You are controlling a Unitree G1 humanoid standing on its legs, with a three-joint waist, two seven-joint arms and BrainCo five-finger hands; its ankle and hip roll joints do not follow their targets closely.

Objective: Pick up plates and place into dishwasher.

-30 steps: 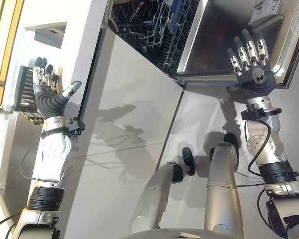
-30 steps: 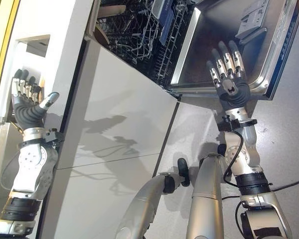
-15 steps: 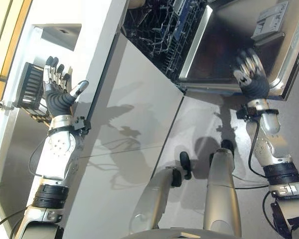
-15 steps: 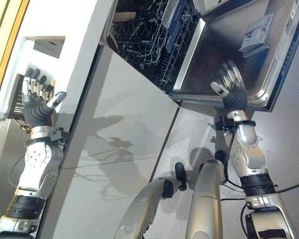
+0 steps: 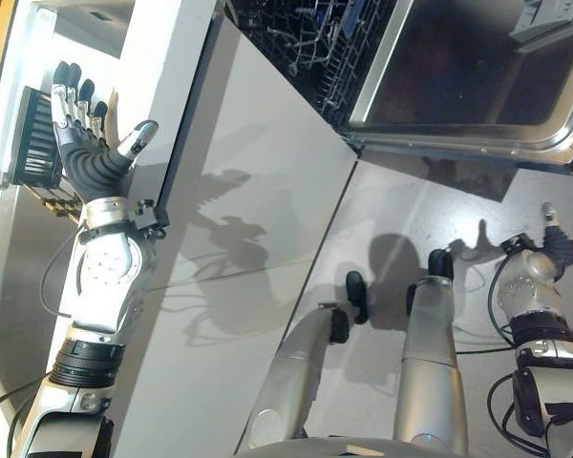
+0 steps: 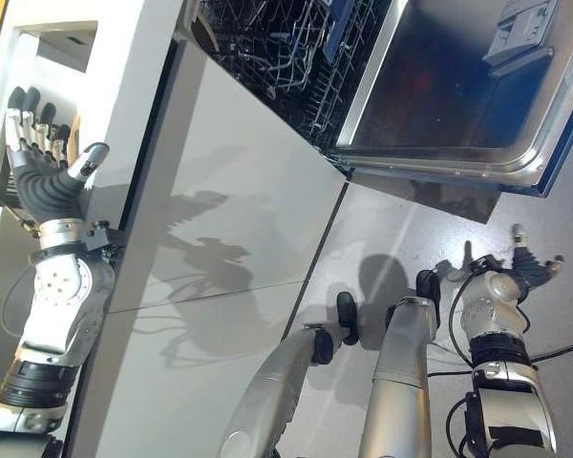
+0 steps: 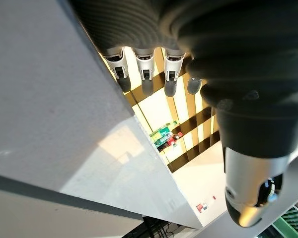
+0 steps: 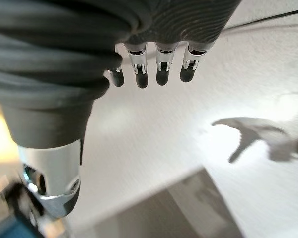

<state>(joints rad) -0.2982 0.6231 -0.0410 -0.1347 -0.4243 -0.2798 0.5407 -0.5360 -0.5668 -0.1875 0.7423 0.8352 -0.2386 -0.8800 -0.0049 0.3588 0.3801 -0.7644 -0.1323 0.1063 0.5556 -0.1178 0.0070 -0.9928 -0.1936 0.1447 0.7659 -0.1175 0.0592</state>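
Stainless steel lines the inner face of the dishwasher door (image 5: pixel 468 81), which hangs open at the upper right of the frame. Beside it, at top centre, the dishwasher's wire rack (image 6: pixel 267 48) stands pulled into view; a pale rounded rim at the rack's left edge may be a plate, but this cannot be confirmed. A grey cabinet panel (image 5: pixel 239 248) fills the centre. The left robot hand (image 5: pixel 81 157) is raised at the upper left, fingers straight and spread, thumb out, empty, before a dark slatted rack (image 5: pixel 33 143) on the white desk (image 5: pixel 158 57). The right robot hand (image 6: pixel 527 265) sits low at the right edge over the grey floor (image 5: pixel 392 219), fingers relaxed and apart, holding nothing.
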